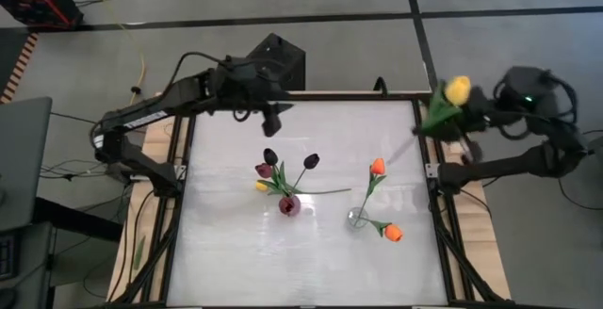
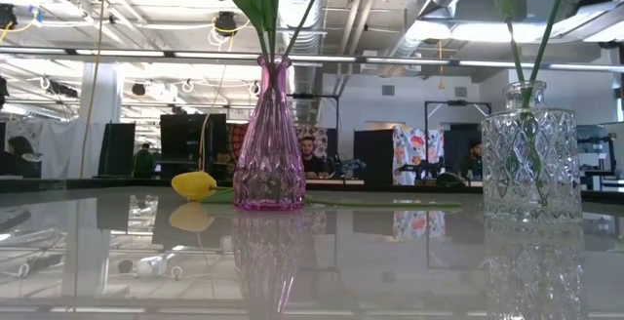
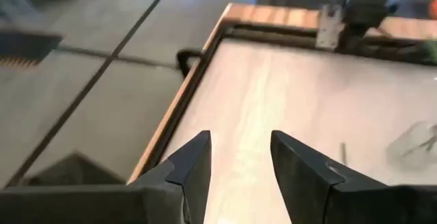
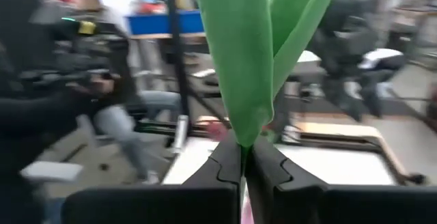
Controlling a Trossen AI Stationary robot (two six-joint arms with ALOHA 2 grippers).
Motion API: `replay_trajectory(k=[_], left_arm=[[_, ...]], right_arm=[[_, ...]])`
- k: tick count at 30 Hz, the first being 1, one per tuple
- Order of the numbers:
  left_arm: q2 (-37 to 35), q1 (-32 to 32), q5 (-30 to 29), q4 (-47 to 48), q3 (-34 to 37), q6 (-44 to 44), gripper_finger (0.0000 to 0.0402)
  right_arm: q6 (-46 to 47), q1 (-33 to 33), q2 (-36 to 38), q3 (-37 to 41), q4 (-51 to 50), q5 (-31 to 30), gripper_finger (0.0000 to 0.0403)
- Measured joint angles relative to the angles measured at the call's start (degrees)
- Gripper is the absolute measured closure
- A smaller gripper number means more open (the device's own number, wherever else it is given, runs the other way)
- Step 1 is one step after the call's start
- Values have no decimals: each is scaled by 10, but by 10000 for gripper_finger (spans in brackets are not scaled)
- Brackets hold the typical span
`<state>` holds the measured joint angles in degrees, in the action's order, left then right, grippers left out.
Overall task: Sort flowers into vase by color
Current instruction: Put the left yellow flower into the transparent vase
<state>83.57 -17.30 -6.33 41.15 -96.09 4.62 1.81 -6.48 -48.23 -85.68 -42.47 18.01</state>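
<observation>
Yellow-headed artificial tulip (image 1: 456, 90) on its long green stem hangs clamped in the right gripper (image 4: 244, 157) above the table's right edge, stem slanting down toward the table. Both vases lie to its left; the clear glass vase (image 1: 359, 218) is nearer than the pink glass vase (image 1: 289, 204). Another yellow tulip (image 2: 194, 184) lies beside the pink vase. Left gripper (image 3: 239, 159), fingers apart and empty, hovers over the far edge. Wrist view shows only leaves, not the head.

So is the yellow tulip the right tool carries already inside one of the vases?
No: in the high view the right tool holds the yellow tulip at the table's far right corner, apart from both the pink vase and the clear vase.
</observation>
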Motion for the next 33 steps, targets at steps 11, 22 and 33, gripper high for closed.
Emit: replay_trajectory(k=[11, 22, 33], left_arm=[[-80, -1, -16, -137, 251, -51, 262], [-139, 1, -12, -342, 482, -115, 263], [-139, 1, -1, -383, 525, -134, 263]], right_arm=[[25, 189, 64, 216, 186, -76, 371], [38, 274, 39, 375, 308, -207, 371], [81, 317, 36, 458, 369, -319, 371]])
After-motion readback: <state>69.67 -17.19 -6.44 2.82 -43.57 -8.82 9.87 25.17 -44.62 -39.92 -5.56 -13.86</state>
